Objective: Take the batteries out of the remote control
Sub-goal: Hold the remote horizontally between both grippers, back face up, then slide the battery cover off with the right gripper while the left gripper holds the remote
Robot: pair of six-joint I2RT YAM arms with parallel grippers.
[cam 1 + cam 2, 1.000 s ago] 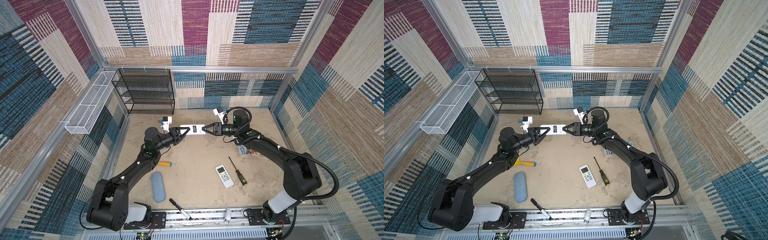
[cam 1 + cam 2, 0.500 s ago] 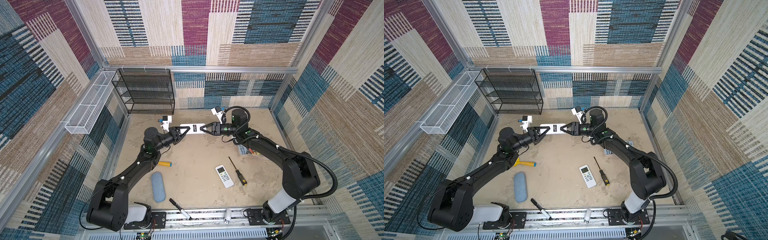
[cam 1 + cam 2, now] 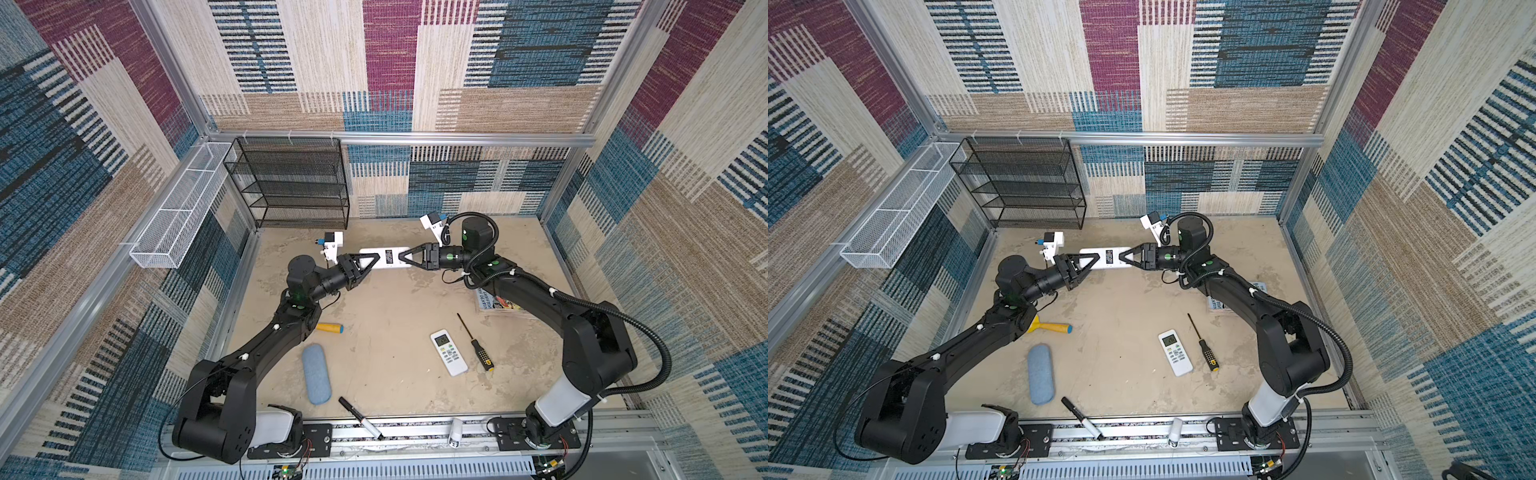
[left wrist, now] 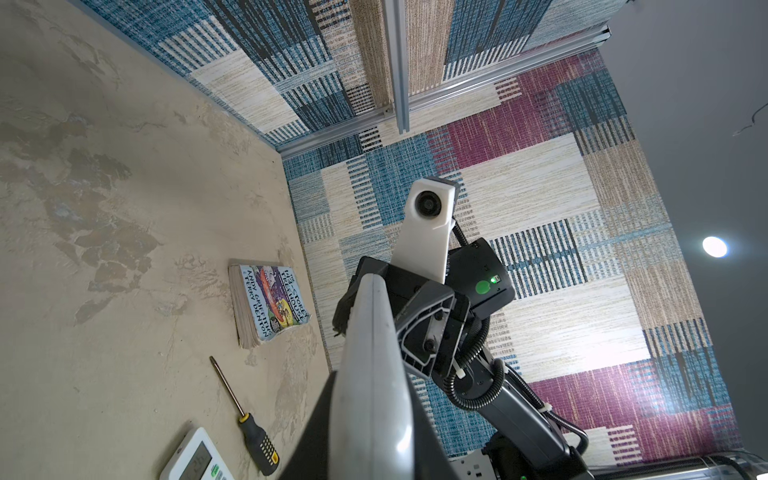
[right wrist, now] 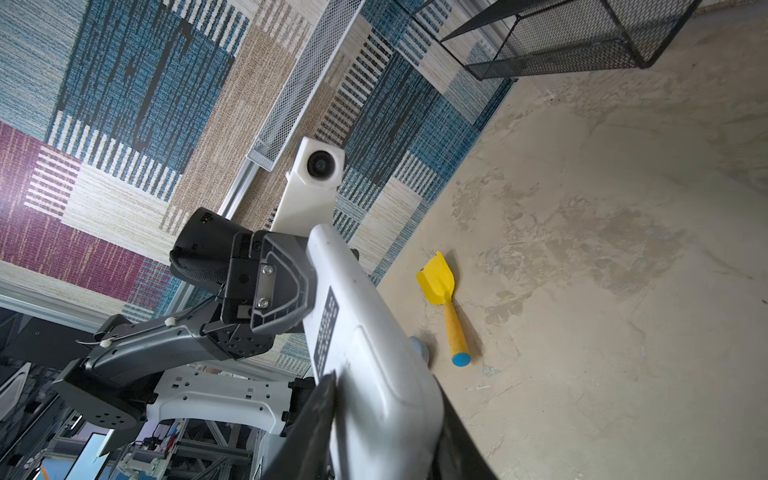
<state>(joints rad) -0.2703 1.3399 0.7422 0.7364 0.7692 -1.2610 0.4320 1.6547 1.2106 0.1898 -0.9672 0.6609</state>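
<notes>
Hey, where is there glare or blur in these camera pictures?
Left wrist view: a lamp flares, a wall patch is washed out, and the held remote blurs near the lens. Right wrist view: its near end is soft too. Both top views: evenly lit, sharp, no glare.

white remote (image 3: 381,263) w/ blk label (image 3: 389,256), blue case (image 3: 316,379), yellow scoop (image 5: 437,275) w/ blue tip, blk/yellow screwdriver (image 3: 482,358), mottled beige table (image 3: 395,307)

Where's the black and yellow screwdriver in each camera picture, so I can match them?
In a top view: the screwdriver lies right of centre, right of the small white remote.
In a top view: same place, beside that remote.
Left wrist: on the floor between the book and that remote; screwdriver.
Right wrist: not in it.
Shared landmark: the small white remote.
</notes>
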